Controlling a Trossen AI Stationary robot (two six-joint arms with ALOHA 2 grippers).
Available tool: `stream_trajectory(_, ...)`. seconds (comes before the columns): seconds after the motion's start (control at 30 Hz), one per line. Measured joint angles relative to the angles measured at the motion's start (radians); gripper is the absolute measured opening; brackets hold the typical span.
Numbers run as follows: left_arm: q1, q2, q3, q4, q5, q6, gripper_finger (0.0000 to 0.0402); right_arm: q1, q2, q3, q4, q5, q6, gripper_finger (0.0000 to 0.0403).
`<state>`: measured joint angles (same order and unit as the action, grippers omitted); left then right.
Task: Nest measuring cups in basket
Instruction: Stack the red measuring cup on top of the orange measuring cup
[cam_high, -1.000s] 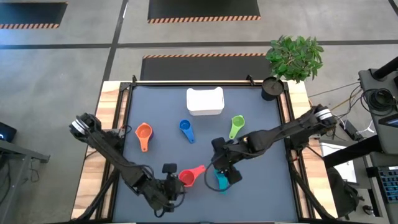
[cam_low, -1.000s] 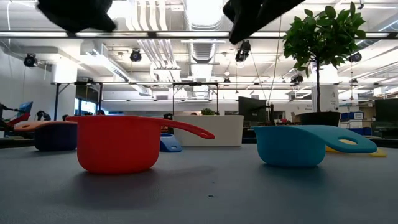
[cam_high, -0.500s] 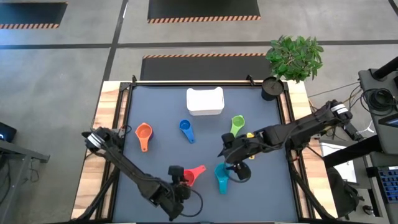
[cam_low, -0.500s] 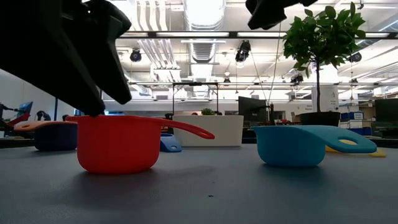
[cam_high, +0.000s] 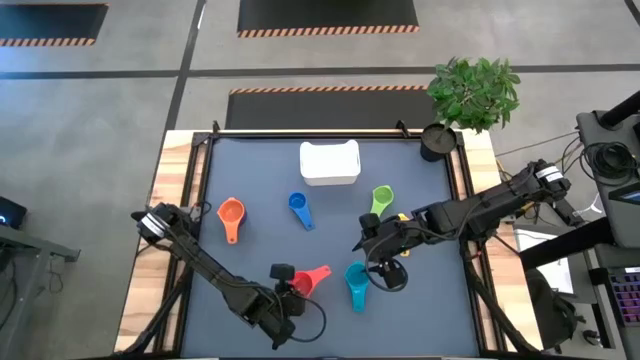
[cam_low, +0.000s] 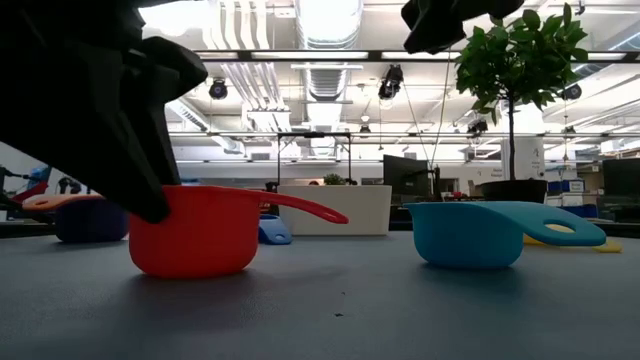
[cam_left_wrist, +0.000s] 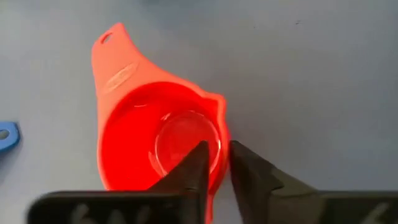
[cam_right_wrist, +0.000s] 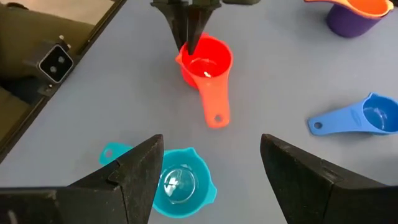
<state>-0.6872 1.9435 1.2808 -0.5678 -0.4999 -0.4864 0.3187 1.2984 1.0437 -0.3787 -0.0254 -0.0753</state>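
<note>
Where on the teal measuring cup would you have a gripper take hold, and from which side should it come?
Grip the teal measuring cup by its bowl rim, from straight above, one finger inside and one outside. It sits upright with its mouth open and clear space around it, and its flat handle sticks out from the rim, clear of the table. The left gripper holds the red cup this way. The open right gripper is nearest.

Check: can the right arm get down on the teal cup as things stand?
Probably yes. The right gripper hangs open just above the teal cup; nothing lies between them, and the left gripper is busy at the red cup alongside.
</note>
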Motion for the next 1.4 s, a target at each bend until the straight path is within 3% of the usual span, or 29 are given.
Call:
stream_trajectory(0.07, 0.0, -0.002, 0.0, -0.009, -0.003, 0.005, 0.0008, 0.0, 0.0, -0.003, 0.006, 0.0, 0.0, 0.0256)
stream_trajectory(0.27, -0.005, -0.051, 0.0, -0.085, 0.0, 0.099, 0.0003, 0.0, 0.0, -0.015, 0.022, 0.002, 0.0, 0.0256)
stream_trajectory(0.43, -0.038, -0.162, 0.0, -0.366, 0.098, 0.284, 0.0002, 0.0, 0.0, -0.015, 0.025, 0.002, 0.004, 0.0256)
stream_trajectory(0.57, -0.046, -0.286, 0.0, -0.567, 0.104, 0.311, 0.0001, 0.0, 0.0, -0.015, 0.032, 0.002, 0.009, 0.0256)
stream_trajectory(0.8, -0.016, -0.499, -0.01, -0.768, 0.071, 0.052, 0.0001, 0.0, 0.0, -0.018, 0.082, 0.002, 0.0, 0.0256)
stream_trajectory(0.93, -0.016, -0.602, -0.082, -0.768, 0.057, 0.016, 0.0001, -0.001, 0.0, -0.018, 0.085, 0.003, -0.012, 0.0256)
stream_trajectory(1.1, 0.031, -0.704, -0.232, -0.751, 0.045, -0.15, 0.0, -0.001, 0.0, -0.018, 0.102, 0.003, -0.014, 0.0256)
stream_trajectory(1.23, 0.077, -0.755, -0.352, -0.669, -0.002, -0.289, 0.0, -0.003, 0.0, -0.018, 0.103, 0.003, -0.015, 0.0256)
stream_trajectory(1.4, 0.126, -0.785, -0.451, -0.59, -0.006, -0.334, 0.0, -0.003, 0.0, -0.018, 0.108, 0.007, -0.021, 0.0256)
